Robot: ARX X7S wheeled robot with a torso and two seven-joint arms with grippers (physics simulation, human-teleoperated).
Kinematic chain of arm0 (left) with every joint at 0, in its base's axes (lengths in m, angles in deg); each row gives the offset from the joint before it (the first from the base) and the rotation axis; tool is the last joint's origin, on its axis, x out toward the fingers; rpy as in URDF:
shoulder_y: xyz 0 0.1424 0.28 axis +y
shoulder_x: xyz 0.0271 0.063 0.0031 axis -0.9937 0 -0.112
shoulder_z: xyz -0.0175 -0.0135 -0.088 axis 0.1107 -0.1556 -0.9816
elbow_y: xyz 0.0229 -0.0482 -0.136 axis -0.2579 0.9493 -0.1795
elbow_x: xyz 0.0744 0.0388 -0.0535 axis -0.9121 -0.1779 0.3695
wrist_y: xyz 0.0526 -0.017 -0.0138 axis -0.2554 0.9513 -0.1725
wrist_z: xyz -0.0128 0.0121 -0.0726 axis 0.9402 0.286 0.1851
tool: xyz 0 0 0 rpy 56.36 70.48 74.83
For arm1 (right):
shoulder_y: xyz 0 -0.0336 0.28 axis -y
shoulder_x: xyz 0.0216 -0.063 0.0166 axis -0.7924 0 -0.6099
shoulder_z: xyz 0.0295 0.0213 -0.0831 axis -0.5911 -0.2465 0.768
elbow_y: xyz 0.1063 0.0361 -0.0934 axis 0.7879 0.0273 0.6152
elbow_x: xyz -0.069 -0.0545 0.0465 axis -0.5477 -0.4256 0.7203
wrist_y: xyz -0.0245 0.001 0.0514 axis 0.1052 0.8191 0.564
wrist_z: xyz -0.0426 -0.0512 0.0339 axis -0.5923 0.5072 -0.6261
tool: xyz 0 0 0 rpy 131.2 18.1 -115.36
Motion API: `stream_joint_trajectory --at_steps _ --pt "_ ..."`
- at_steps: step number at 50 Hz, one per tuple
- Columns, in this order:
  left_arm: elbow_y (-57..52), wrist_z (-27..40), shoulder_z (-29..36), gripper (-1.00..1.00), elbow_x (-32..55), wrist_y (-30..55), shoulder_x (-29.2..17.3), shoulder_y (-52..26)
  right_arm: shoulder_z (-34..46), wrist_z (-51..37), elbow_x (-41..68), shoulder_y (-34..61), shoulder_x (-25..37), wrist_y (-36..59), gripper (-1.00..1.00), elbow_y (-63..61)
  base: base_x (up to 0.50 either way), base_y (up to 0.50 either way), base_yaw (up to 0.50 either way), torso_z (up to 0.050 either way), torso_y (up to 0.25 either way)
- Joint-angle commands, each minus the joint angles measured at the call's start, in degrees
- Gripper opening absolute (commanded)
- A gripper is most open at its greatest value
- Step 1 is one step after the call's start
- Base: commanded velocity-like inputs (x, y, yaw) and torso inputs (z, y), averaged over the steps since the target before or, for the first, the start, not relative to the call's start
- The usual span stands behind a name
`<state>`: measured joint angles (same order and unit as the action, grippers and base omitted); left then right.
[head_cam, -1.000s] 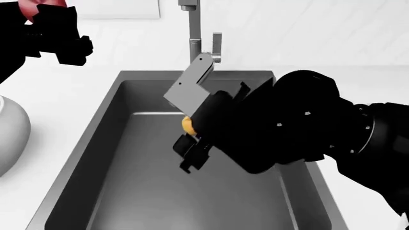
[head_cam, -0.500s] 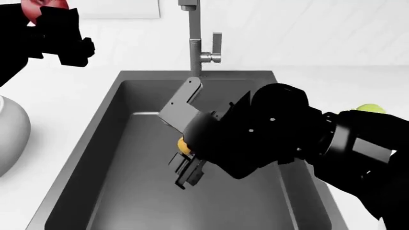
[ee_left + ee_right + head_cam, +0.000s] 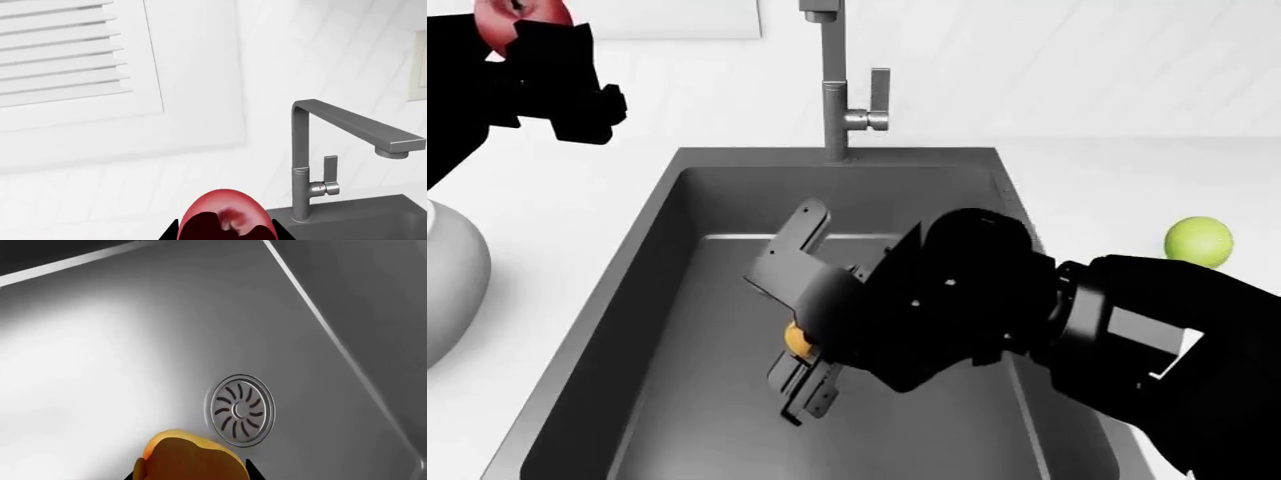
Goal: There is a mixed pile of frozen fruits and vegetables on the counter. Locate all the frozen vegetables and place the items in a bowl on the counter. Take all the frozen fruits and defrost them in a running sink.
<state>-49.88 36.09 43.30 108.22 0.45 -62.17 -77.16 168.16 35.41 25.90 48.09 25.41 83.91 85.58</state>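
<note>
One dark grey rectangular sink [image 3: 694, 300] is set into the plain white table [image 3: 1121, 180], and one tall grey square-profile faucet [image 3: 831, 90] with a side lever stands at its far edge. The sink has one round metal slotted drain [image 3: 240, 410].

Two black hands are in view. The right hand [image 3: 807, 375] is held high over the sink, clamped on one small orange-yellow apricot-like ball [image 3: 797, 340]; in the right wrist view that ball [image 3: 190, 457] sits between the jaws well above the basin floor, near the drain.

The left hand [image 3: 541, 45] is raised over the table, left of the faucet, clamped on one glossy red apple [image 3: 518, 12], which the left wrist view shows as a red dome [image 3: 225, 215] held between dark jaw tips.

One smooth lime-green round ball [image 3: 1198, 241] lies on the table to the right of the sink, well apart from both hands. One large white bulbous bowl [image 3: 451, 280] shows at the left edge.
</note>
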Motion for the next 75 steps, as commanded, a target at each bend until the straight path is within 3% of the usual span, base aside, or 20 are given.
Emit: stream_joint_trajectory --at_steps 1,49,50,66,75 --pt "-0.07 0.40 0.18 -1.00 0.22 -0.50 -0.13 -0.06 1.53 2.63 -2.50 -1.49 -1.03 -0.64 -1.00 1.55 0.00 0.00 0.00 0.000 0.000" --pt "-0.31 -0.21 0.88 -1.00 -0.57 -1.15 -0.55 1.00 5.84 5.94 -4.62 -3.00 -2.15 0.37 -1.00 3.93 0.00 0.00 0.00 0.000 0.000" --pt "-0.30 -0.31 0.88 -1.00 -0.66 -1.17 -0.57 1.05 5.89 5.90 -4.63 -3.02 -2.15 0.39 1.00 4.03 0.00 0.00 0.00 0.000 0.000" --pt "-0.46 -0.14 0.97 -1.00 -0.37 -1.36 -0.87 1.02 5.40 4.43 -3.10 -1.89 -0.92 1.57 1.00 2.78 0.00 0.00 0.00 0.000 0.001" --pt "-0.43 -0.16 1.13 -1.00 -0.39 -1.42 -0.71 0.83 0.82 -3.55 4.17 3.44 4.27 4.33 1.00 -4.30 0.00 0.00 0.00 0.000 0.000"
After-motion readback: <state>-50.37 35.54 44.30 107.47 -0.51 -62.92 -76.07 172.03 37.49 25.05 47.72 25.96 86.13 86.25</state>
